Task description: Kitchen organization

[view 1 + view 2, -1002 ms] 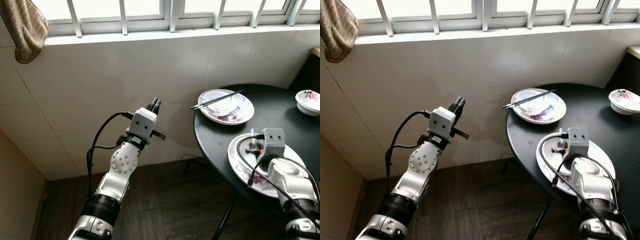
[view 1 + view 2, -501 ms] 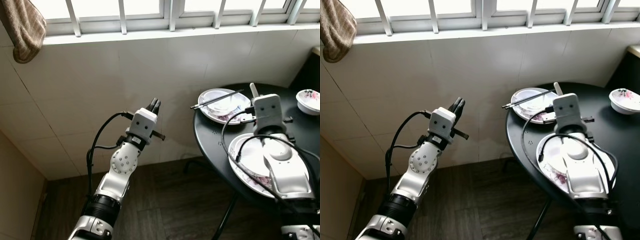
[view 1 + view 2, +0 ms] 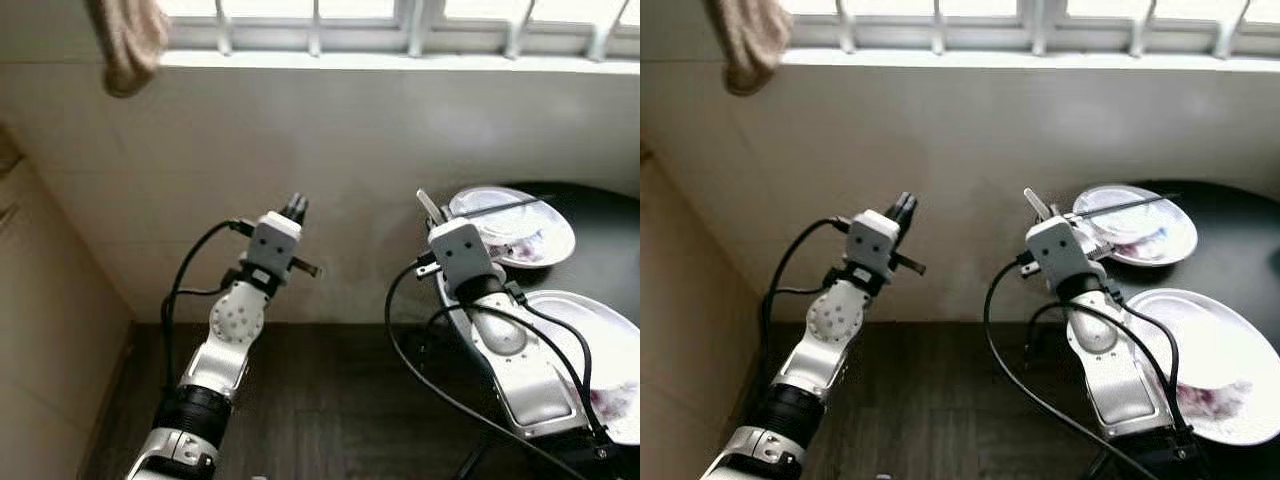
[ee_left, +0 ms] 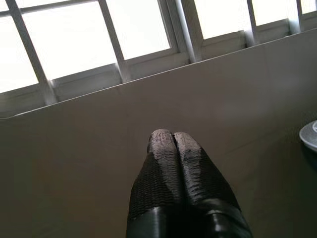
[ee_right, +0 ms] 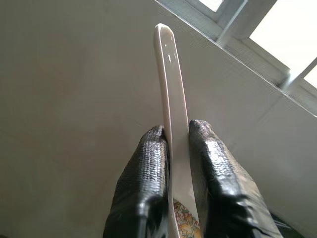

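Note:
My right gripper (image 5: 176, 135) is shut on the handle of a white ceramic spoon (image 5: 171, 84), which has a flower pattern low between the fingers. In the eye views the spoon (image 3: 428, 206) is held up in the air just left of the round black table (image 3: 600, 262), its handle pointing at the tiled wall. A far plate (image 3: 545, 240) with a small dish and black chopsticks (image 3: 510, 206) across it sits on the table. A near white plate (image 3: 585, 340) with a printed purple flower pattern lies behind my right forearm. My left gripper (image 3: 295, 207) is raised toward the wall, shut on nothing, fingertips (image 4: 163, 141) pressed together.
A barred window (image 3: 420, 20) runs along the top above the tiled wall. A brown towel (image 3: 128, 40) hangs at the upper left. A beige wall or cabinet side (image 3: 45, 330) stands on the left. Dark wood floor (image 3: 330, 400) lies below the arms.
The right arm has risen from the near plate with the spoon and swung left past the table's edge. The whole picture has shifted as the camera turned left. The left arm keeps its pose.

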Robot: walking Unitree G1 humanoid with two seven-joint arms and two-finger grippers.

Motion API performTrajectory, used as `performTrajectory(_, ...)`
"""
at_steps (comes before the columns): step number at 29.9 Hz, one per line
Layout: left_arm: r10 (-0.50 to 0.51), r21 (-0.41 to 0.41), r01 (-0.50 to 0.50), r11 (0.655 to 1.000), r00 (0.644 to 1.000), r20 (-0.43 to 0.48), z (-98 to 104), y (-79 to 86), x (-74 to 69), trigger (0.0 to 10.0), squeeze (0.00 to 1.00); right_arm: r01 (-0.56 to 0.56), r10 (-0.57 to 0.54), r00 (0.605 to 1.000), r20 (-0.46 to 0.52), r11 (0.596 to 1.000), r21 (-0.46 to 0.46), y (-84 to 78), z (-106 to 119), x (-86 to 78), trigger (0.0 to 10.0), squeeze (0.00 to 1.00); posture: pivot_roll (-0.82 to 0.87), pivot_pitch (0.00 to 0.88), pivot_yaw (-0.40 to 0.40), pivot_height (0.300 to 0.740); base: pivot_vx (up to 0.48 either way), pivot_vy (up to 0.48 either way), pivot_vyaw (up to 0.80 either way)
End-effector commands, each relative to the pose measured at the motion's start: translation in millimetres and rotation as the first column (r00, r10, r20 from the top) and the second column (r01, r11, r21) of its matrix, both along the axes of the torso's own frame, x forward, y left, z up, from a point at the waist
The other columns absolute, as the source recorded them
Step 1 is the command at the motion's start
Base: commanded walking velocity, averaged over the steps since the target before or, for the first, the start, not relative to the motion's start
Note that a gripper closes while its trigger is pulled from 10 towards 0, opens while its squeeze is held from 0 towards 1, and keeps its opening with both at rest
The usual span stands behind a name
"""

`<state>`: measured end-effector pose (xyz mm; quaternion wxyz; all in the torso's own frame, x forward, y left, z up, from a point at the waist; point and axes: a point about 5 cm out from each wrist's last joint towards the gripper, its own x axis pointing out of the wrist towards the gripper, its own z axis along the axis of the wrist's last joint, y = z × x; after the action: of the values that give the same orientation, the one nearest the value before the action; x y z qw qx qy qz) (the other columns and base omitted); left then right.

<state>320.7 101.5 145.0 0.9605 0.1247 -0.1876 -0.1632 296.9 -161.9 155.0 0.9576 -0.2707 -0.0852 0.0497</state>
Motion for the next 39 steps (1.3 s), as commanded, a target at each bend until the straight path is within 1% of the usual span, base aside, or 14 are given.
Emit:
performTrajectory(1,-0.015,0.006,0.015,1.0,1.0,-0.018,-1,-4.6,1.2,10.0,0.0,0.0,0.0,1.0,0.028,1.0,0.0,1.0,5,-1.8,0.0,0.0,0.09,0.0,-0.041,0.74,0.0,0.24,0.8)
performTrajectory(3,-0.023,0.005,0.023,1.0,0.999,-0.031,-1,-5.0,1.9,10.0,0.0,0.003,-0.003,1.0,0.028,1.0,0.006,2.5,4,-3.2,0.0,0.0,0.09,0.0,-0.04,0.74,0.0,0.48,0.8)
performTrajectory(4,-0.023,0.011,0.023,1.0,1.0,-0.018,0,-5.1,1.5,10.0,0.0,0.007,-0.007,1.0,0.029,1.0,0.009,2.7,4,-3.6,0.0,0.0,0.09,0.0,-0.04,0.74,0.0,0.48,0.8)
performTrajectory(8,-0.019,0.011,0.019,1.0,1.0,-0.009,1,-4.9,1.3,10.0,0.0,0.02,-0.02,0.999,0.035,1.0,0.013,2.8,4,-4.4,0.0,0.0,0.09,0.0,-0.037,0.74,0.0,0.0,0.8)
performTrajectory(10,-0.015,0.042,0.015,0.999,1.0,0.001,1,-4.6,1.7,10.0,0.0,0.038,-0.039,0.998,0.053,0.999,0.014,2.3,5,-5.0,0.0,0.0,0.09,0.0,-0.035,0.74,0.0,0.0,0.8)
performTrajectory(11,-0.015,0.042,0.015,0.999,1.0,0.001,1,-4.6,1.7,10.0,0.0,0.038,-0.039,0.998,0.053,0.999,0.014,2.3,5,-5.0,0.0,0.0,0.09,0.0,-0.035,0.74,0.0,0.0,0.8)
performTrajectory(13,-0.008,0.016,0.007,1.0,1.0,0.025,5,-3.0,1.0,10.0,0.0,0.039,-0.04,0.997,0.06,0.999,0.016,2.4,6,-5.1,0.0,0.0,0.09,0.0,-0.035,0.74,0.0,0.0,0.8)
performTrajectory(16,-0.005,0.024,0.004,1.0,1.0,0.019,5,-2.7,2.0,10.0,0.0,0.041,-0.042,0.997,0.065,0.999,0.015,2.8,7,-4.7,0.0,0.0,0.09,0.0,-0.036,0.74,0.0,0.0,0.8)
performTrajectory(18,0.014,0.009,-0.014,1.0,0.999,0.041,8,0.0,2.8,10.0,0.0,0.038,-0.039,0.997,0.072,0.999,0.012,5.3,8,-3.9,0.0,0.0,0.09,0.0,-0.037,0.74,0.0,0.0,0.8)
performTrajectory(24,0.018,0.0,-0.018,1.0,0.998,0.056,12,1.0,3.5,10.0,0.0,0.039,-0.041,0.996,0.077,0.999,0.021,6.6,9,-2.9,0.0,0.0,0.09,0.0,-0.039,0.74,0.0,0.0,0.8)
performTrajectory(30,0.02,-0.016,-0.019,1.0,0.997,0.073,13,1.3,2.9,10.0,0.0,0.041,-0.043,0.995,0.093,0.999,0.023,8.0,12,-1.4,0.0,0.0,0.09,0.0,-0.041,0.74,0.334,0.0,0.8)
performTrajectory(39,0.013,-0.028,-0.011,1.0,0.996,0.085,14,-1.8,1.0,10.0,0.0,0.026,-0.025,0.993,0.114,1.0,-0.004,11.4,15,-0.6,0.0,0.0,0.09,0.0,-0.045,0.74,0.359,0.0,0.8)
